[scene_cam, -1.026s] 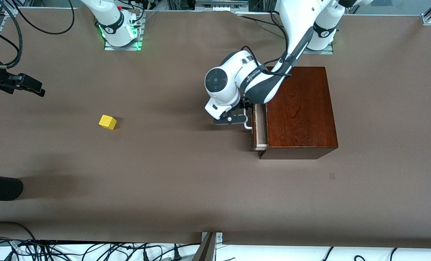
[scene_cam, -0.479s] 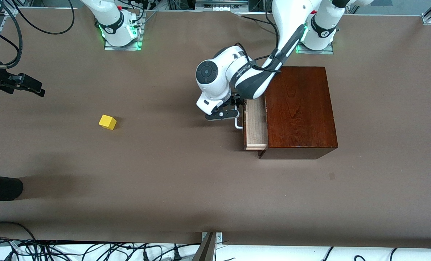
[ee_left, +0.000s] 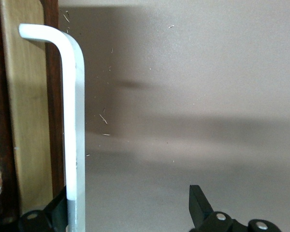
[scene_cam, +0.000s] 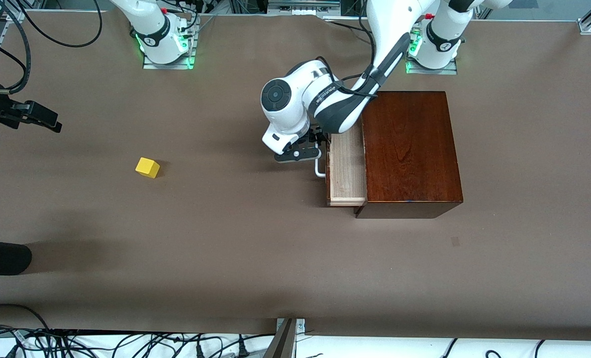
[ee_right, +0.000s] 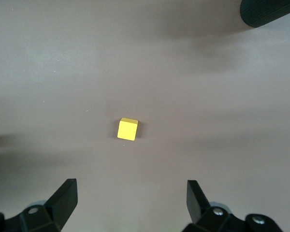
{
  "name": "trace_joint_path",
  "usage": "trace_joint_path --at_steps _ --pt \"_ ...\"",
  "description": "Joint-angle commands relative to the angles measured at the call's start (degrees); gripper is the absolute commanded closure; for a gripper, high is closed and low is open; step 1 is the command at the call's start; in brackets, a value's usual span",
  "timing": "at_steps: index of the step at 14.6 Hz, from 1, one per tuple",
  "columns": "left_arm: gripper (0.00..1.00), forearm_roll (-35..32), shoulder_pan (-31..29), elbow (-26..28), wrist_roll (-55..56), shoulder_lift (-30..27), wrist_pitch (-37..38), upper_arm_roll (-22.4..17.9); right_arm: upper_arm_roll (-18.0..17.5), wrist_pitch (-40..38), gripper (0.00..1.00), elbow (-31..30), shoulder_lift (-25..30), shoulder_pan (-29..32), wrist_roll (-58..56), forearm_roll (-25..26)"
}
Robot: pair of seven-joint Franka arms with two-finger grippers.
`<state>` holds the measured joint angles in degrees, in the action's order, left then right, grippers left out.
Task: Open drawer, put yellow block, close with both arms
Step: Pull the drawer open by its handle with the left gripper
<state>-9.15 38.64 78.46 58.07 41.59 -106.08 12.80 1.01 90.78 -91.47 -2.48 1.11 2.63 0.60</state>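
The wooden box (scene_cam: pixel 411 149) is taken as the landmark; it stands on the brown table (scene_cam: pixel 226 238) toward the left arm's end. Its drawer (scene_cam: pixel 346 169) is seen pulled partly out of the side facing the right arm's end, with the pale wood inside exposed. The left gripper (scene_cam: pixel 315 150) is placed at the white loop handle (scene_cam: pixel 319 168) on the drawer front; in the left wrist view the 2 fingers (ee_left: pixel 199 205) are spread, 1 finger lying against the handle (ee_left: pixel 73 121) and the other well apart from it. The yellow block (scene_cam: pixel 147 167) lies on the table, well apart from the box, toward the right arm's end. The right gripper (ee_right: pixel 130 203) is held above the block (ee_right: pixel 127 129) with its fingers spread wide; the right arm waits.
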Motion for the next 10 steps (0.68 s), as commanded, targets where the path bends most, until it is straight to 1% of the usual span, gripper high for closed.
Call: trace_joint_path --at_steps 1,3,9,10 --pt "0.0 2.83 4.34 -6.83 5.2 4.64 -1.68 1.52 -0.93 0.1 0.0 0.23 0.11 0.83 0.71 0.63" --pt "0.0 2.83 5.04 -7.8 6.26 5.34 -1.68 1.52 -0.84 0.1 0.0 0.23 0.11 0.83 0.71 0.63" --pt "0.0 2.91 5.04 -8.33 6.44 5.26 -2.64 1.7 -0.84 0.1 0.0 0.23 0.11 0.74 0.71 0.63" --pt "0.0 2.91 5.13 -9.2 6.44 5.26 -2.65 1.7 -0.93 0.1 0.0 0.23 0.11 0.74 0.71 0.63"
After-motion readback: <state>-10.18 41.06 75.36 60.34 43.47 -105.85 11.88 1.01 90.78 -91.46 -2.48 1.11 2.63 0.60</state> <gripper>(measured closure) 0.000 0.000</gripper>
